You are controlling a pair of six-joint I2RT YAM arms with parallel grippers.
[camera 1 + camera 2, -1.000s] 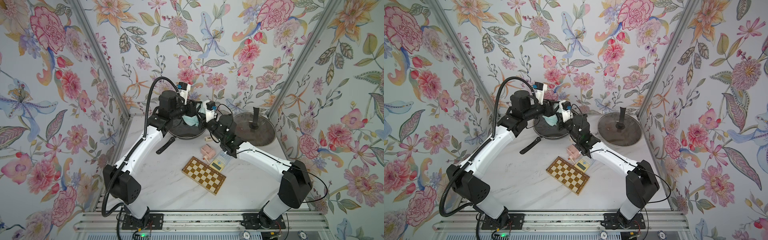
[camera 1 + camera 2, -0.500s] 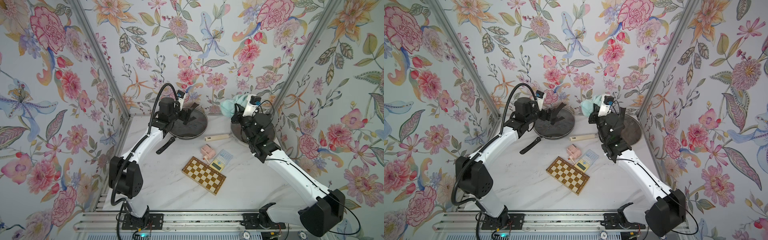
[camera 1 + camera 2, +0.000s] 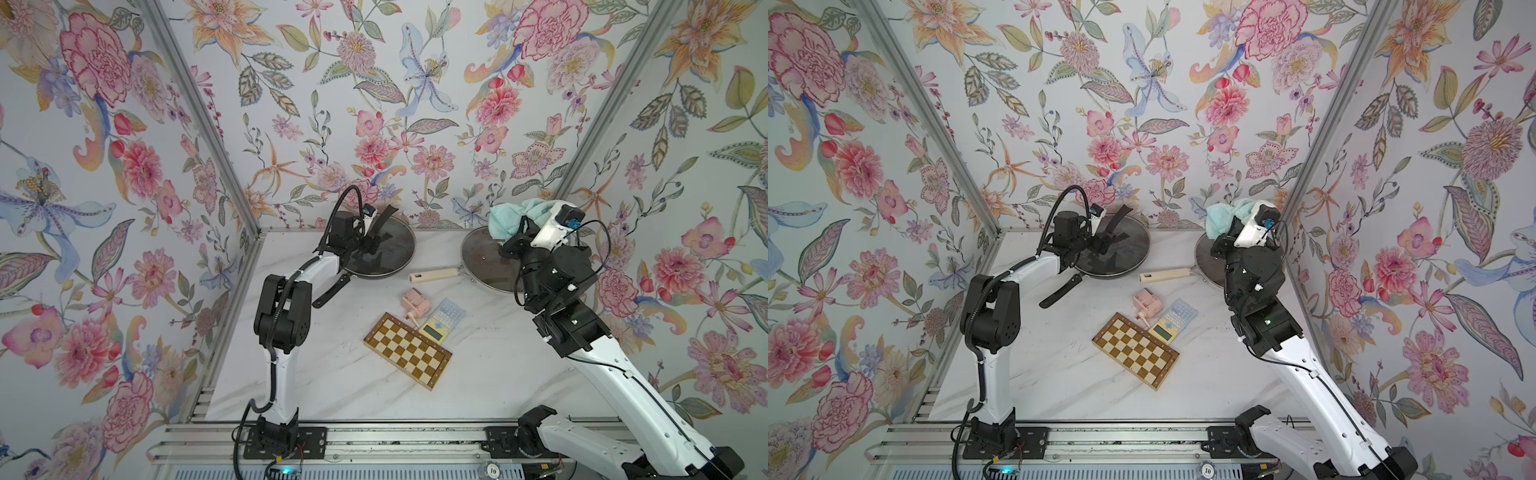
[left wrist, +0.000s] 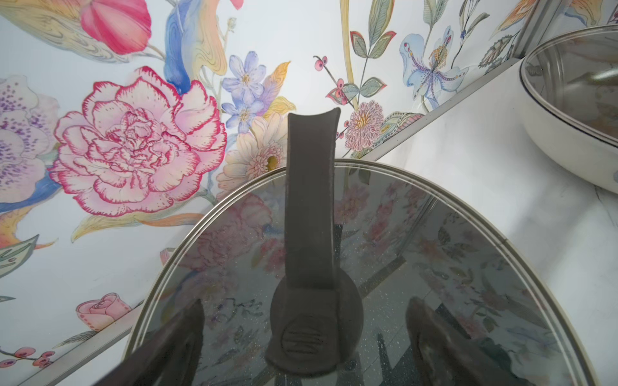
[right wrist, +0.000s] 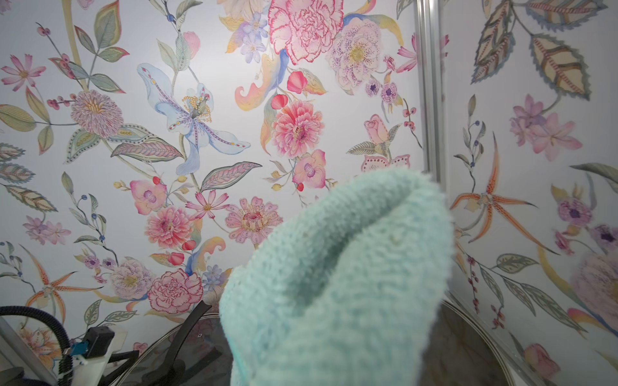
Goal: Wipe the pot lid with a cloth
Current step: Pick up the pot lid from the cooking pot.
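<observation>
Pot lid, glass with an upright black handle, sits flat on the black pan by the back edge of the table, left of middle. Left claw is low over the lid with its fingers spread wide either side of the handle base. The wrist view shows gaps both sides, so it holds nothing.

Right claw is clamped on the cloth, its tips buried in the fabric. The cloth is mint-green, bunched up, and lifted in the air over the white pan near the back right corner. Cloth and lid are well apart, with no contact in both top views.

Progress, my read:
- **Done:** the cloth is in hand and the lid is set down, reachable, glass side up.
- **Not happening now:** no wiping contact.
- **Can't tell:** whether the glass is fully clean. The left wrist view shows only reflections and fine specks, which may be the pan coating underneath.
- **Left:** the wipe looks done, so just draw both claws back.

Checkered board and calculator lie mid-table, out of the way.
</observation>
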